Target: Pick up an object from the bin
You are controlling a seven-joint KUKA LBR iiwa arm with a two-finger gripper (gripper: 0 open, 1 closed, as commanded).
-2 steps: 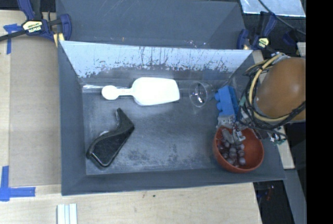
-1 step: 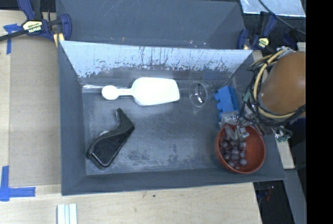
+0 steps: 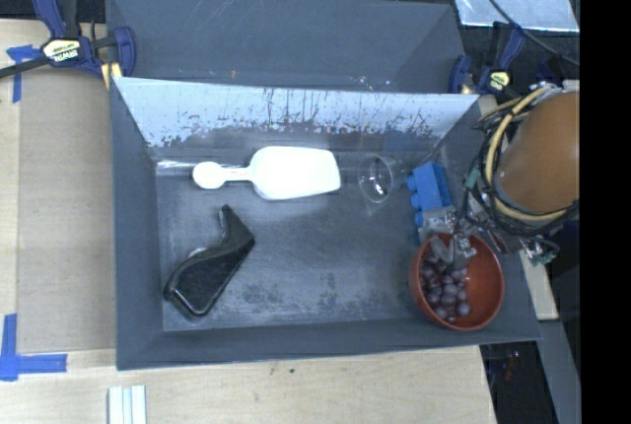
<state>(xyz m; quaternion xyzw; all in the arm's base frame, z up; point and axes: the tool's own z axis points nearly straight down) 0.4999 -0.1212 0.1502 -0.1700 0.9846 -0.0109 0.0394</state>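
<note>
My gripper (image 3: 450, 245) hangs at the bin's right side, low over the far edge of a reddish-brown bowl (image 3: 496, 282). A bunch of dark purple grapes (image 3: 446, 292) lies in that bowl, directly under the gripper. Whether the gripper touches the grapes cannot be made out. Just behind the gripper, a blue blocky toy (image 3: 427, 190) leans against the right wall. A small clear glass (image 3: 376, 180) lies on its side to the left of the blue toy.
A white plastic scoop (image 3: 291, 174) lies along the back wall, handle pointing left. A black curved handle-like piece (image 3: 210, 269) rests at the front left. The arm's orange cover and cables sit above the bin's right rim.
</note>
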